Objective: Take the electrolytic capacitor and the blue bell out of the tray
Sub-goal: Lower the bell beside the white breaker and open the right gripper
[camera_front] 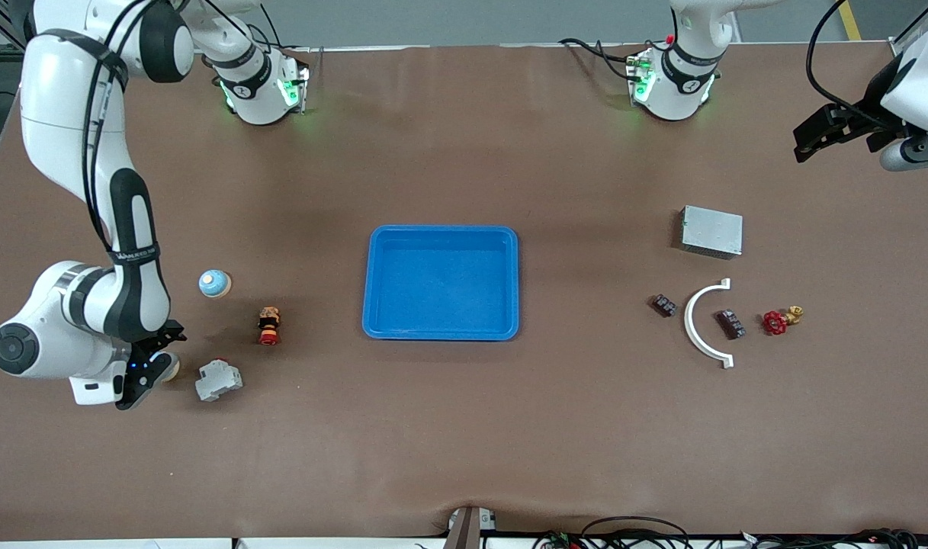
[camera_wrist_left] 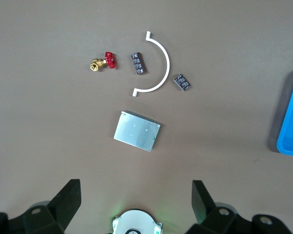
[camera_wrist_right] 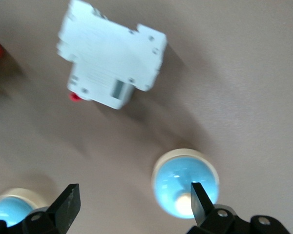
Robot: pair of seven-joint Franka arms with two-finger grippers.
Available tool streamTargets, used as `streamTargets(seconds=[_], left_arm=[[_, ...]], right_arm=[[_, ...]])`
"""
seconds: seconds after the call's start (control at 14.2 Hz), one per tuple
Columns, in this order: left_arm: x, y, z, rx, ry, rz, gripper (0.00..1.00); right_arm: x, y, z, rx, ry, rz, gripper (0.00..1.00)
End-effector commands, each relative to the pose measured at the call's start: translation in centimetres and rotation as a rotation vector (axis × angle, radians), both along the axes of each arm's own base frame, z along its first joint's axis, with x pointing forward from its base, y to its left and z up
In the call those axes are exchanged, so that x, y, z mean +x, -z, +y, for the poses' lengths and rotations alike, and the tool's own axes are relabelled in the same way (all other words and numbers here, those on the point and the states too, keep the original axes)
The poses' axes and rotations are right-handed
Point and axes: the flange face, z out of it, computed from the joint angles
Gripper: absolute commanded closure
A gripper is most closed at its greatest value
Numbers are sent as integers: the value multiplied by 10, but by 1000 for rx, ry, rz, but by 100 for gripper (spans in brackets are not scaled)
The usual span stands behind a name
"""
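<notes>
Two bells with blue domes on cream bases stand at the right arm's end of the table. One (camera_front: 214,283) stands in the open and shows at the edge of the right wrist view (camera_wrist_right: 12,209). The other (camera_front: 172,370) is partly hidden by my right gripper (camera_front: 147,375). In the right wrist view that bell (camera_wrist_right: 185,181) lies just beside one fingertip (camera_wrist_right: 198,202) of my open right gripper (camera_wrist_right: 134,204), not between the jaws. Two small dark capacitors (camera_front: 664,305) (camera_front: 730,324) lie at the left arm's end (camera_wrist_left: 182,82) (camera_wrist_left: 138,63). My left gripper (camera_front: 814,137) (camera_wrist_left: 136,200) is open, empty and raised.
A blue tray (camera_front: 441,232) lies mid-table. A grey circuit breaker (camera_front: 218,380) (camera_wrist_right: 112,61) and a red-and-orange push button (camera_front: 268,325) lie near the bells. A white arc (camera_front: 700,324), a red-handled brass valve (camera_front: 780,320) and a silver box (camera_front: 711,231) lie by the capacitors.
</notes>
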Motion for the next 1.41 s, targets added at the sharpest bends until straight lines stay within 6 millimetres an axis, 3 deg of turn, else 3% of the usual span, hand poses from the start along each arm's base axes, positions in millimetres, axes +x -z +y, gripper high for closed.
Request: streamTargets(seconds=[0.0,0.42,0.71,0.99,1.34], left_arm=[[-6,-6,0,-20,-7,2,0],[-6,-7,0,-20,-7,-1,0],[-7,-7,0,-20,-7,-3,0],[-7,-8,0,-20,-7,-3,0],[-7,-9,0,-20,-7,-4,0]], right_arm=[[-5,-25,18,-4,113,16,0],[-36,-56,61,-31,523,93,0],[-36,-81,49,-45,577,53,0],[-37,-146,48,-32,586,-43,0],[-69,-201,73,-9,621,-88,0]])
